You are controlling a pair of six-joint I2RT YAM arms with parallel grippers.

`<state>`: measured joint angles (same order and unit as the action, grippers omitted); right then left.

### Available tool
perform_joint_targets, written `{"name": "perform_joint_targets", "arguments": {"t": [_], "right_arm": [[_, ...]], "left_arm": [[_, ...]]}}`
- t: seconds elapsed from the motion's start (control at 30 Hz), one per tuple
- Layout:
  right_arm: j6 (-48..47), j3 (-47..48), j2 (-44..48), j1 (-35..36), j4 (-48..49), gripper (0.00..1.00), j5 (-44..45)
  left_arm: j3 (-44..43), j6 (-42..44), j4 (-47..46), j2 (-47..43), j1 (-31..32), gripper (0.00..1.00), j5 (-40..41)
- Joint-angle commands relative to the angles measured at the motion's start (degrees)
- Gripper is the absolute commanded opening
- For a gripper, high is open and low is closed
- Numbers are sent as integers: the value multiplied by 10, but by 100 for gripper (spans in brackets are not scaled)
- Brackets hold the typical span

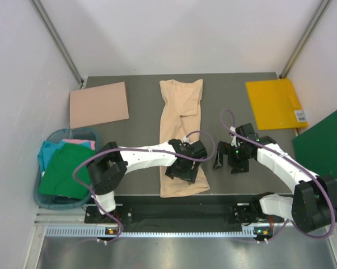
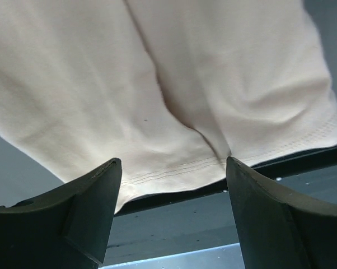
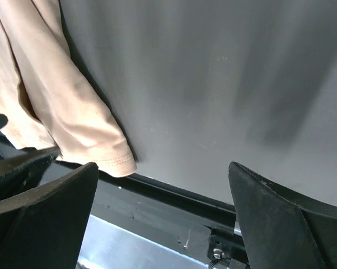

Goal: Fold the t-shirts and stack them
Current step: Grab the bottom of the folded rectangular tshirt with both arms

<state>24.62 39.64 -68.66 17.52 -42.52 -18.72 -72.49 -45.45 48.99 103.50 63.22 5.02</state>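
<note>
At the far left, a blue basket [image 1: 45, 196] is holding the other t-shirts [image 1: 65, 176], green on top with pink and teal showing behind it. Just beyond it, a flat tan rectangle [image 1: 98, 105] is lying on the table [image 1: 140, 89]; whether it is cloth or board I cannot tell.

In the middle, the beige t-shirt [image 1: 181, 120] is lying as a long narrow strip, sides already turned in, running from the far part of the table to its near edge. The left gripper [image 1: 182, 171] is hovering over the near end of the strip. In the left wrist view its fingers [image 2: 90, 202] are standing apart with the stitched hem showing between and beyond them, and no cloth is pinched.

Just to the right of the shirt, the right gripper [image 1: 229, 162] is hanging over bare table, its fingers [image 3: 51, 213] spread wide and holding nothing. The shirt's near right corner is lying just to its side.

Further right, a yellow sheet [image 1: 272, 103] and a green panel [image 1: 325, 145] are resting apart from the work.

The step in hand looks like the crosswise fold. Both grippers likely need to be taking the two near hem corners and then carrying the hem evenly toward the collar, so that the strip is halving without skewing. The right gripper has to be shifting left onto its corner first.
</note>
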Motion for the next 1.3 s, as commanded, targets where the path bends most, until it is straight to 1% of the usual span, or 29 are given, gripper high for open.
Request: {"name": "perform_joint_targets", "arguments": {"t": [0.0, 0.23, 0.27, 0.33, 0.4, 0.43, 0.47, 0.5, 0.63, 0.8, 0.93, 1.17, 1.27], "right_arm": [[0, 9, 20, 10, 16, 100, 7], [-3, 4, 26, 9, 11, 100, 9], [-2, 4, 27, 9, 13, 100, 9], [-3, 0, 27, 9, 15, 100, 9], [-3, -3, 27, 9, 15, 100, 8], [-3, -3, 28, 9, 15, 100, 8], [-4, -2, 28, 9, 16, 99, 8], [-3, -2, 28, 9, 15, 100, 9], [-5, -2, 29, 9, 13, 100, 9], [-5, -7, 31, 9, 17, 100, 9], [-4, -10, 31, 9, 18, 100, 9], [-5, -4, 27, 9, 11, 100, 4], [-7, -1, 31, 9, 5, 100, -10]], "left_arm": [[-20, 16, -16, 3, 9, 79, -13], [-33, 19, -3, 13, 42, 78, -2], [-29, 18, -7, 16, 43, 76, -4], [-19, 16, -14, 20, 44, 68, -8], [-17, 14, -14, 28, 44, 52, -9], [-18, 13, -13, 31, 44, 27, -9], [-20, 10, -9, 35, 44, 15, -7], [-18, 7, -6, 35, 44, 1, -5], [-9, 2, 1, 21, 44, 0, 6], [-20, 5, 27, -22, 46, 0, 14], [-26, 12, 41, -46, 50, 0, 0], [-15, 9, 55, -25, 81, 0, -23], [-17, 3, 71, -28, 93, 0, -15]]}}
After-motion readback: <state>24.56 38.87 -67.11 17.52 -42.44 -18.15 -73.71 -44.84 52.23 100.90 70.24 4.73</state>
